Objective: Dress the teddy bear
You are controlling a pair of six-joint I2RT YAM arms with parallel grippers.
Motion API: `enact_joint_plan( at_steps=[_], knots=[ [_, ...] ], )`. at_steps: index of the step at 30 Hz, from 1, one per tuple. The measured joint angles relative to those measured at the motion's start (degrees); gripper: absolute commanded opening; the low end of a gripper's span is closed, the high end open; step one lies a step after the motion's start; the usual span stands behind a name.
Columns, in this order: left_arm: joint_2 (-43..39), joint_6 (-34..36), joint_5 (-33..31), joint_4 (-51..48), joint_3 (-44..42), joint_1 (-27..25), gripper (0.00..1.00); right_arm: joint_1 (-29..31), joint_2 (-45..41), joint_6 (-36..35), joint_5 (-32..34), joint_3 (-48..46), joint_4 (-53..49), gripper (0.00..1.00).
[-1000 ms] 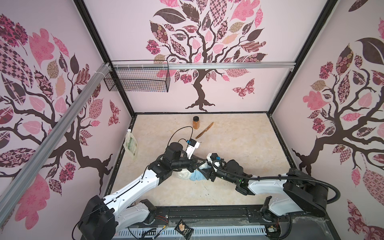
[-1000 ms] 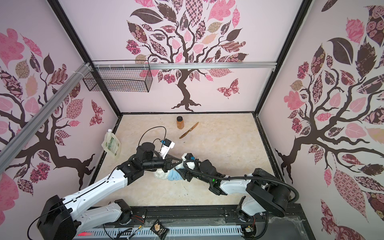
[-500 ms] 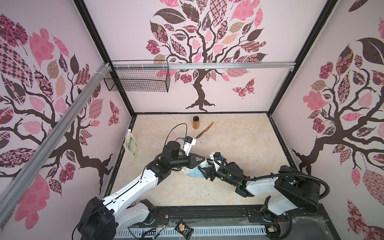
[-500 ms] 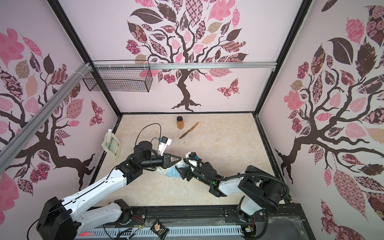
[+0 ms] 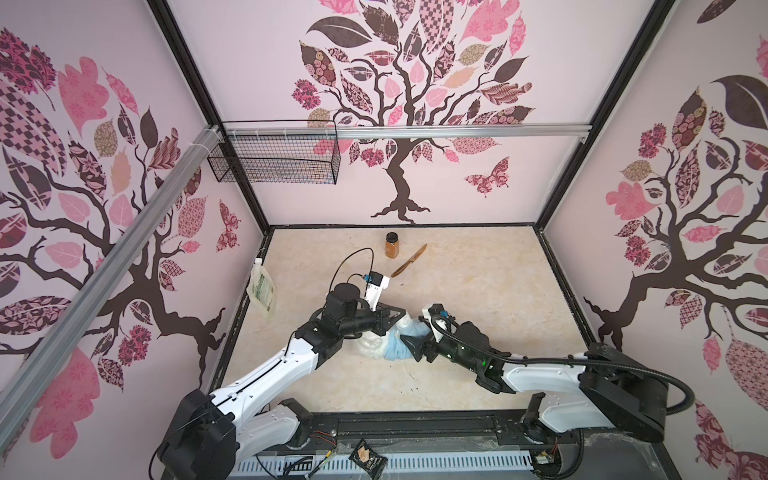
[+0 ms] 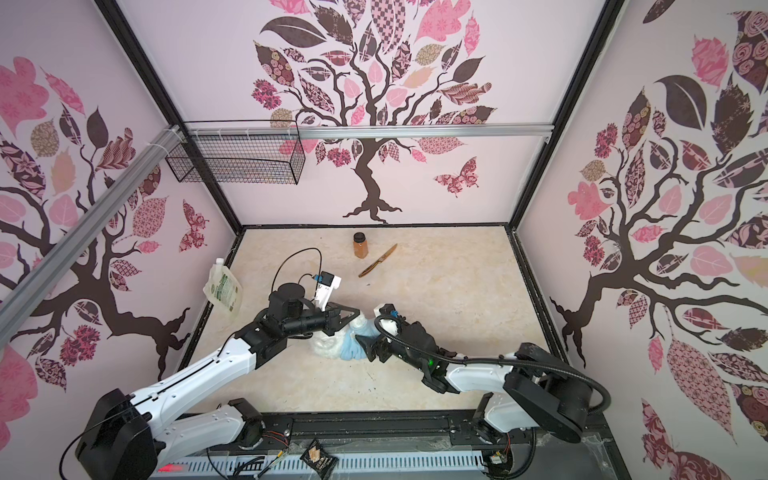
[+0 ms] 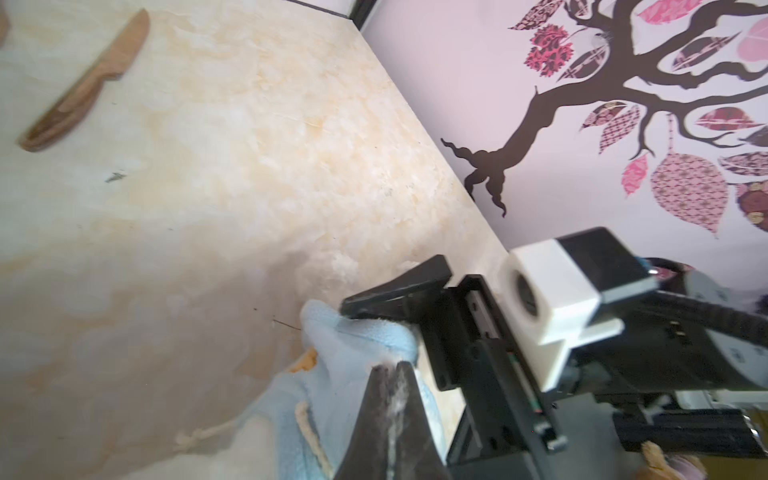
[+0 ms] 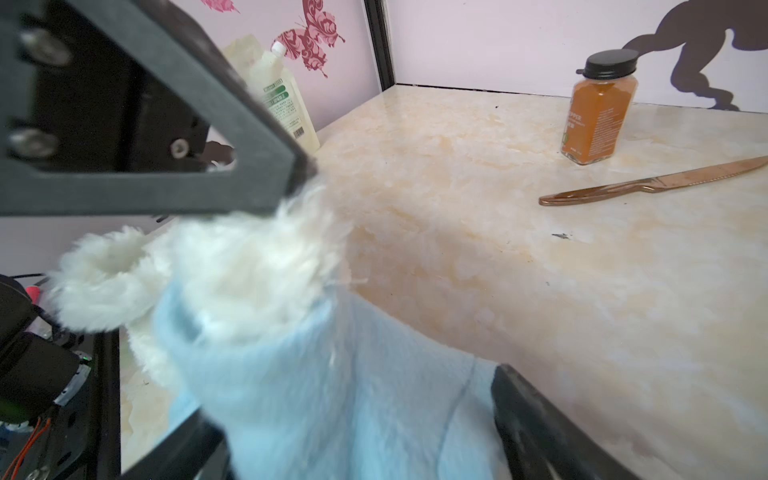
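Observation:
The teddy bear (image 5: 371, 348) (image 6: 325, 348) is white and fluffy and lies mid-table between both arms, half covered by a light blue shirt (image 5: 398, 351) (image 6: 352, 352). My left gripper (image 5: 402, 312) (image 6: 357, 312) (image 7: 390, 366) is shut, with white bear fur pinched between its tips. In the right wrist view its tip (image 8: 300, 179) presses into the bear (image 8: 232, 266) above the shirt (image 8: 332, 395). My right gripper (image 5: 416, 332) (image 6: 370, 332) (image 8: 357, 436) stands wide open with the shirt between its fingers (image 7: 399, 291). The bear's face is hidden.
A spice jar (image 5: 392, 245) and a copper-coloured metal knife (image 5: 409, 260) lie at the back of the table. A refill pouch (image 5: 262, 291) leans on the left wall. A wire basket (image 5: 274, 160) hangs high on the back wall. A small packet (image 5: 368, 457) sits on the front rail.
My right gripper's jaws have spread wider around the shirt. The left gripper kept its pinch on the bear and shifted slightly toward the back.

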Motion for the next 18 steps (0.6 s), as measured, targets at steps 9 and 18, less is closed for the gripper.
enact_joint_plan(
  at_steps=[9, 18],
  knots=[
    [4.7, 6.7, -3.1, 0.8, 4.0, 3.2, 0.01, -7.3, -12.7, -3.3, -0.8, 4.1, -15.1, 1.0],
    [5.3, 7.4, -1.4, 4.2, 0.2, -6.5, 0.43, -10.6, -16.1, -2.6, 7.6, 9.0, -23.8, 1.0]
  ],
)
